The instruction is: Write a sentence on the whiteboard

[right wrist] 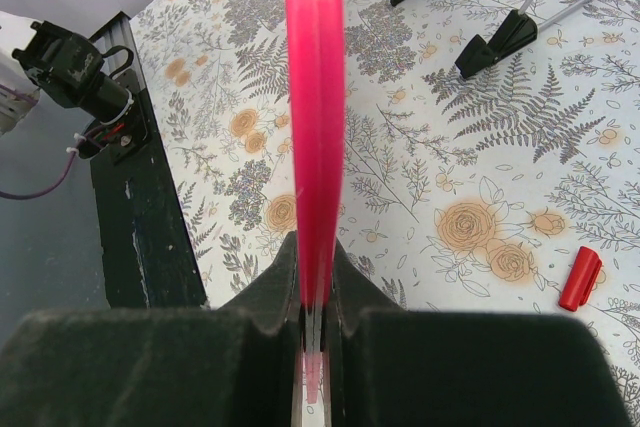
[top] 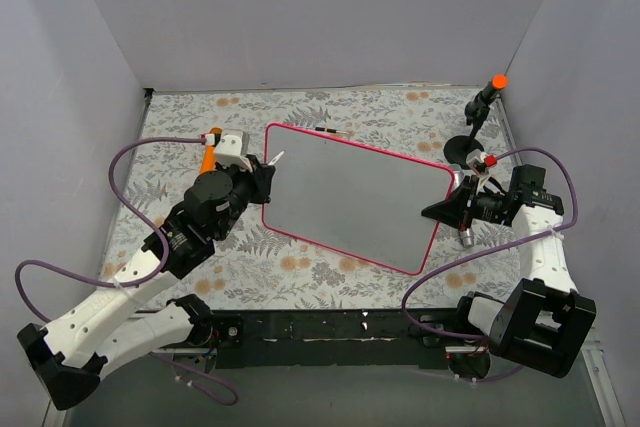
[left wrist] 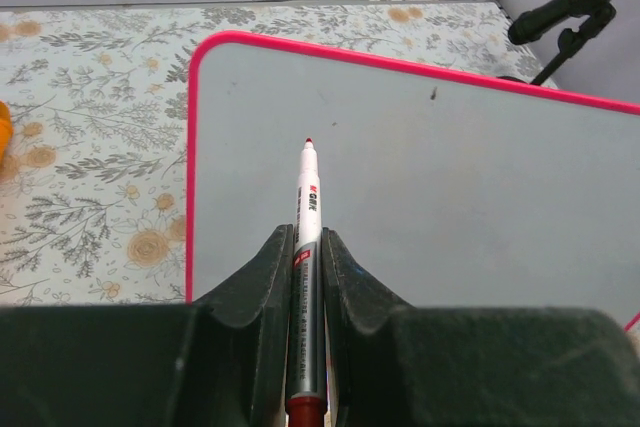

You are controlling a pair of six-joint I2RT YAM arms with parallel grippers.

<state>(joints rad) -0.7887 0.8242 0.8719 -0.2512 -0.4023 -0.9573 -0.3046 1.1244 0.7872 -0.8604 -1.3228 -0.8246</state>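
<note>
One whiteboard [top: 350,197] is held up above the floral cloth [top: 300,112]. Of two grippers, the left gripper [left wrist: 308,239] is clamped on one red marker [left wrist: 308,192], its tip over the board. The right gripper [right wrist: 318,252] pinches the board's pink frame. One red cap [right wrist: 579,278] lies on the cloth.
</note>
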